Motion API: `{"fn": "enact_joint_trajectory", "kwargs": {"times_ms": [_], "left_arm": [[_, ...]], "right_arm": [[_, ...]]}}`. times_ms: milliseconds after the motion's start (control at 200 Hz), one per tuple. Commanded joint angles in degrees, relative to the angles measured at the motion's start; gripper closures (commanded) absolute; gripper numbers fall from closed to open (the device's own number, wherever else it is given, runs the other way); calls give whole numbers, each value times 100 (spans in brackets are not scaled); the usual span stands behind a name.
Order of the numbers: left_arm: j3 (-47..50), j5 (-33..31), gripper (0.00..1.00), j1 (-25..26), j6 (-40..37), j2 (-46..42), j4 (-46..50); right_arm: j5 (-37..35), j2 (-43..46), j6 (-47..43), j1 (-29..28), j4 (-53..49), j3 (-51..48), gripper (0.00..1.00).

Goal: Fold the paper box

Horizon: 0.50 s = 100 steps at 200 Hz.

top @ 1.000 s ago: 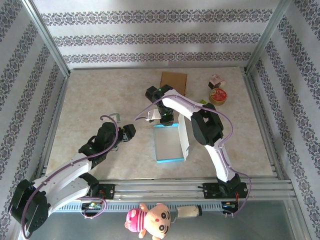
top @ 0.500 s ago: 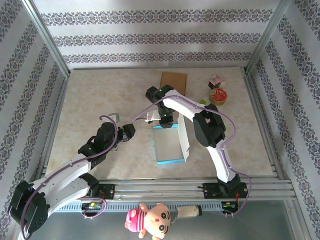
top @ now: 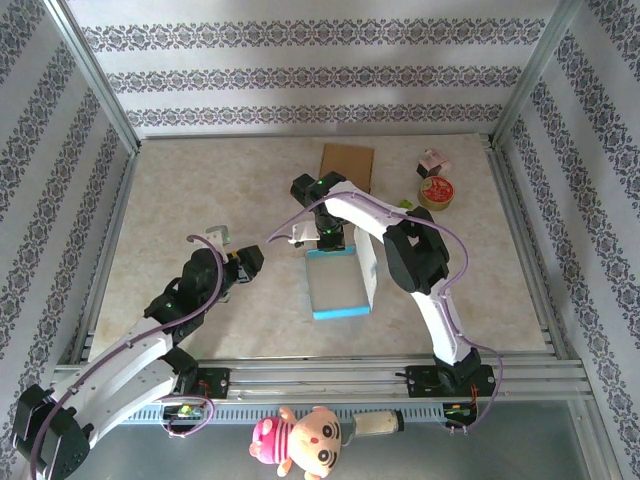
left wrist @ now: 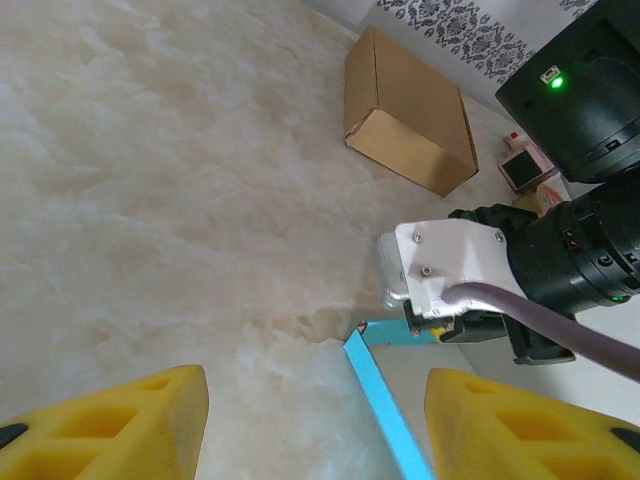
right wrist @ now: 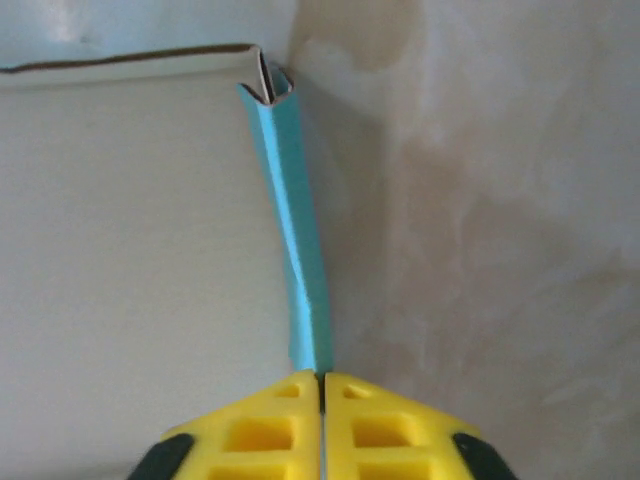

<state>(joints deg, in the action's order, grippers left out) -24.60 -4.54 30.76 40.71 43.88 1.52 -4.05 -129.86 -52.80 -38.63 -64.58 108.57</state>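
Robot lab test cell, not a real room: alu frame posts [top: 95, 85], damask wallpaper panels [top: 300, 75] as walls, marble-look surface [top: 200, 190], L arm [top: 130, 350] & R arm [top: 435, 300] bolted to front rail [top: 320, 378].

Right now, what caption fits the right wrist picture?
Right end effector pinching the thin blue wall of the paper box on a marbled table.

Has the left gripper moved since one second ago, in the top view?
Yes. The left gripper has shifted a little to the left, farther from the brown carton, which has stayed in its place.
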Motion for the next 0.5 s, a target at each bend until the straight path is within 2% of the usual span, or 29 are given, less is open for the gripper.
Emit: {"fn": "enact_joint_trajectory", "kwargs": {"times_ms": [0, 130, 290, 495], "left_arm": [[69, -109, 41, 53, -116, 13, 146], [44, -58, 41, 53, -125, 124, 55], [34, -56, 41, 53, -125, 139, 17], [-74, -168, 41, 53, -238, -32, 165]], "right_arm": [[34, -369, -21, 18, 136, -174, 100], [-8, -352, -114, -39, 50, -226, 95], [-94, -150, -163, -69, 44, -299, 92], [-477, 583, 14, -151, 661, -376, 86]]}}
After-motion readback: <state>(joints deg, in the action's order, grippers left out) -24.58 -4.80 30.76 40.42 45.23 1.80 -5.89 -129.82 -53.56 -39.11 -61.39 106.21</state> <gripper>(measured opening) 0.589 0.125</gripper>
